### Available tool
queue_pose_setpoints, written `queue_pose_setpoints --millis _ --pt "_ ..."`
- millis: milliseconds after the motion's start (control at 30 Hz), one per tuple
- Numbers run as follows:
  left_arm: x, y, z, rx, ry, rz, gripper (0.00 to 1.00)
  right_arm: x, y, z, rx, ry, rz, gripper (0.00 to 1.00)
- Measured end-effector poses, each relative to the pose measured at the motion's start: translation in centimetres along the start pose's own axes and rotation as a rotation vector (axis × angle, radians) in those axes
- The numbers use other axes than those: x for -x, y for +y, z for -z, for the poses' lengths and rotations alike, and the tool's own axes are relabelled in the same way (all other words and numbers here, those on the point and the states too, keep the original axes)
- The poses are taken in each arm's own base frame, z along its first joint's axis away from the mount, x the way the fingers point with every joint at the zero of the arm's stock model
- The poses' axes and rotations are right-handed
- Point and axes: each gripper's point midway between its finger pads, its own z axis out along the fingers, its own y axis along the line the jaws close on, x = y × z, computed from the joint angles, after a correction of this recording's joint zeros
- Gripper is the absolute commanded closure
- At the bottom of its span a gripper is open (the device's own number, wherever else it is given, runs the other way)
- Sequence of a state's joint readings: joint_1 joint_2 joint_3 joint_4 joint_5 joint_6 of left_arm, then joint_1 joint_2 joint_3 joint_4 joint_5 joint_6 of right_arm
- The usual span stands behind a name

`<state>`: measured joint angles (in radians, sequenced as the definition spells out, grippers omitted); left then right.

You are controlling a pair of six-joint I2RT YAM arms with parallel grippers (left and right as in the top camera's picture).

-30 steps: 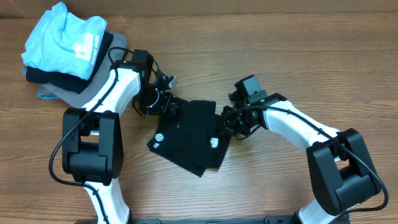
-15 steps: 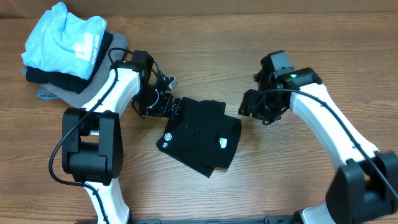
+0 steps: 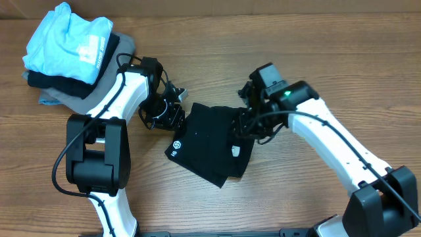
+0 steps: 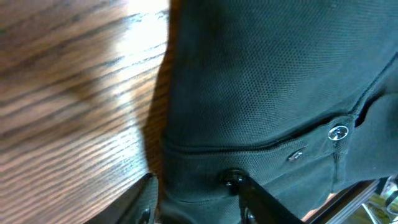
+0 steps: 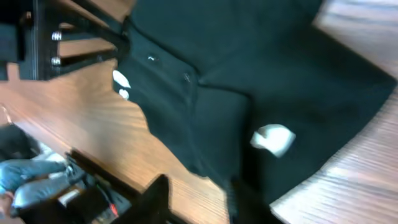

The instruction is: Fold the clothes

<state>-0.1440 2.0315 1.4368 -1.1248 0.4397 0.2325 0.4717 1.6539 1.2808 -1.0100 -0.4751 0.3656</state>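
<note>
The black polo shirt (image 3: 207, 141) lies in the middle of the surface (image 3: 296, 197). It is folded small into a crooked square, and one corner points to 6 o'clock, toward the robot's own side. Its white logo (image 3: 176, 146) shows near the 9 o'clock corner and its white hem mark (image 3: 236, 151) near 3 o'clock. I think the folding is nearly done and this is the tidy-up step. The left gripper (image 3: 179, 113) sits at the shirt's 10 o'clock edge. Its jaws are part open, and the button edge lies between them, not pinched. The right gripper (image 3: 245, 126) hangs over the 2 o'clock edge. Its own picture is blurry, but the jaws look spread and hold nothing. Next, I guess, a gripper must pinch one edge and lay it flat without dragging the whole bundle. There is lots of bare wood at 6, 3 and 12 o'clock. Far off at 10 o'clock is a pile (image 3: 49, 82), with a light blue shirt (image 3: 66, 36) on top and a grey garment (image 3: 92, 102) under it. That is the side to keep away from.
</note>
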Motion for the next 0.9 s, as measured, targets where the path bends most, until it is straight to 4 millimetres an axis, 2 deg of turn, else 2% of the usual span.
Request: queue_pose_setpoints --millis 33,233,267,367,433,533,600,733,800,900 --pt "0.1 0.0 0.0 -0.001 -0.003 -0.005 0.12 -0.2 0.4 -0.8 0.011 -0.002 0.005 0.77" --pt "0.0 -0.3 0.0 -0.018 -0.002 -0.003 0.04 -2.6 1.4 -7.0 0.075 0.041 -0.081 0.85" --pt "-0.1 -0.4 0.1 -0.022 0.002 -0.001 0.04 -3.2 1.2 -8.1 0.08 0.062 -0.111 0.85" --pt "0.0 -0.7 0.6 -0.026 0.006 0.001 0.02 -5.8 -1.0 -11.3 0.045 0.172 -0.279 0.96" --pt "0.5 -0.9 1.2 -0.024 -0.006 -0.004 0.02 -7.1 -2.3 -12.3 0.025 0.235 -0.382 0.96" --pt "1.0 -1.2 2.2 -0.021 -0.02 -0.011 0.02 -6.8 -3.3 -11.6 0.022 0.256 -0.499 0.96" --pt "1.2 -1.4 2.8 -0.021 -0.02 -0.009 0.0 -6.5 -5.3 -10.6 -0.013 0.255 -0.606 0.96" --pt "2.0 -1.3 3.8 -0.014 -0.052 -0.015 0.0 -3.9 -8.9 -8.7 0.007 0.19 -0.717 0.96" --pt "2.3 -1.2 4.0 -0.012 -0.063 -0.017 0.0 -2.8 -10.2 -7.9 0.012 0.153 -0.713 0.96" --pt "2.5 -1.2 4.1 -0.01 -0.072 -0.019 0.0 0.1 -12.8 -6.2 -0.029 0.041 -0.652 0.95"
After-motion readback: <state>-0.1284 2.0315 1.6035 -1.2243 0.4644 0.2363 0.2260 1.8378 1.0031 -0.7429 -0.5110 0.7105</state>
